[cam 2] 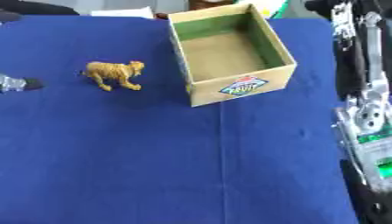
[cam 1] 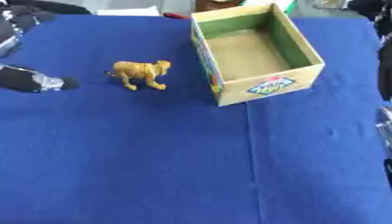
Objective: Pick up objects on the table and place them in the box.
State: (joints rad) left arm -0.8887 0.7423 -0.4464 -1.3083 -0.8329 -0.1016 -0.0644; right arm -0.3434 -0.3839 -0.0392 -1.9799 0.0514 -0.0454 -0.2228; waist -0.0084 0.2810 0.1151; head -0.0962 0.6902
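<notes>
The toy tiger (cam 1: 141, 73) stands left of the cardboard box (cam 1: 268, 83), long axis crosswise. The left hand (cam 1: 38, 81) is nearer; finger state cannot be determined.

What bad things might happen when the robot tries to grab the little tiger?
1. The toy tiger stands on thin legs, so a nudge from the left hand beside it might tip it over.
2. The cardboard box is open but has tall walls; a low carry might bump its rim and push it along the blue cloth.
</notes>
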